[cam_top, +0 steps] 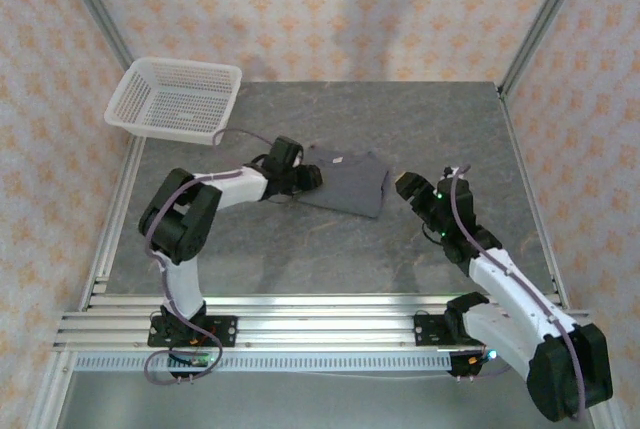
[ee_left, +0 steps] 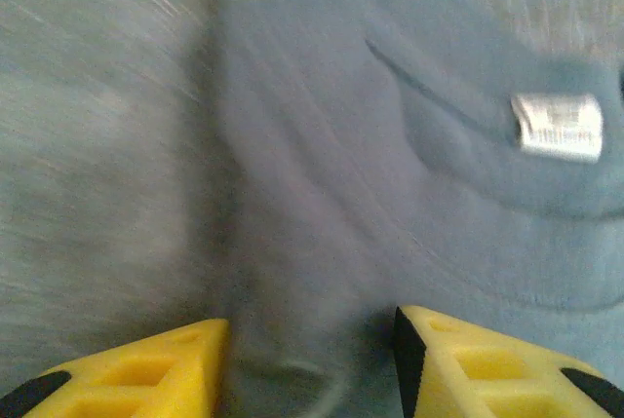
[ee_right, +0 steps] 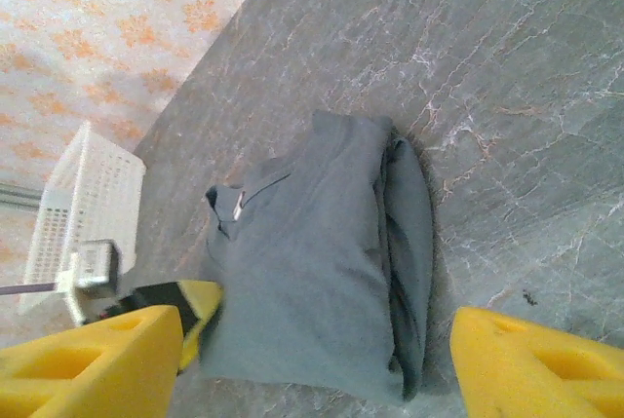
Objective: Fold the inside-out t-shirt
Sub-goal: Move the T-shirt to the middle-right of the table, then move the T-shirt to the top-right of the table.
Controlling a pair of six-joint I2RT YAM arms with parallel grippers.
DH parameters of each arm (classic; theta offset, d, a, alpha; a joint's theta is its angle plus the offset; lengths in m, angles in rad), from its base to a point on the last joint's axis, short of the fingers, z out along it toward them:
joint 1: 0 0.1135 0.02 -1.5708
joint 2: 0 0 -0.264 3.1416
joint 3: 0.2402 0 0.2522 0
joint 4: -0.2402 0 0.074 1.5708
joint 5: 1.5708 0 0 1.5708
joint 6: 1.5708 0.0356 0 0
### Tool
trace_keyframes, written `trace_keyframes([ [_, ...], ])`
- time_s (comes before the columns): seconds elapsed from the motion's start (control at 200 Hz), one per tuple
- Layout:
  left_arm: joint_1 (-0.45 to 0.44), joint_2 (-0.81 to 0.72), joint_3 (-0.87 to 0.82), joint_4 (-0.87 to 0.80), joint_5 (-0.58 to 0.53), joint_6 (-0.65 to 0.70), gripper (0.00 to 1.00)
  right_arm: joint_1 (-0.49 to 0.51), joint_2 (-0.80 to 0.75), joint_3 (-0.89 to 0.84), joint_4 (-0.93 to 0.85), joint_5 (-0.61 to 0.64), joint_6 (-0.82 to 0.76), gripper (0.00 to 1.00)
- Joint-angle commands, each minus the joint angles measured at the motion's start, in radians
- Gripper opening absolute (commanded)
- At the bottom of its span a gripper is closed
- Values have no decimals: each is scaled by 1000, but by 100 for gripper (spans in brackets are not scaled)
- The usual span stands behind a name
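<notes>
Marble table (cam_top: 400, 239) bears t-shirt (ee_right: 312, 262), white tag (ee_left: 558, 126) unreadable; right gripper (ee_right: 318, 352) gapes empty, hold of left gripper (ee_left: 312, 345) unclear.

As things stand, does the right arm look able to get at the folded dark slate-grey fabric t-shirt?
Probably yes: the right gripper hangs open facing the t-shirt, with only bare grey marbled table between them.

Lab robot cell: aluminium rail frame (cam_top: 320, 324), patterned wall panels (cam_top: 330, 9), grey marble-look table (cam_top: 420, 119).
</notes>
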Motion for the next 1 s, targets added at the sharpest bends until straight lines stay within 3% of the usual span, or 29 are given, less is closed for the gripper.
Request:
trace_keyframes([
  [0.0,-97,44,70,89,-7,-65,47,-1,-38,-11,-75,18,40,72],
  [0.285,-299,336,391,177,-71,-180,47,-2,-146,-18,-357,281,205,73],
  [0.435,-341,377,522,143,-100,-175,48,-4,-203,-19,-436,284,300,74],
  [0.565,-327,221,457,92,-173,-85,50,-57,-192,-49,-436,198,437,75],
  [0.791,-275,-230,172,53,-221,94,50,-169,29,-97,-104,-70,514,71],
  [0.996,-315,-605,-1,-68,-85,367,51,-186,300,-66,154,-145,522,65],
])
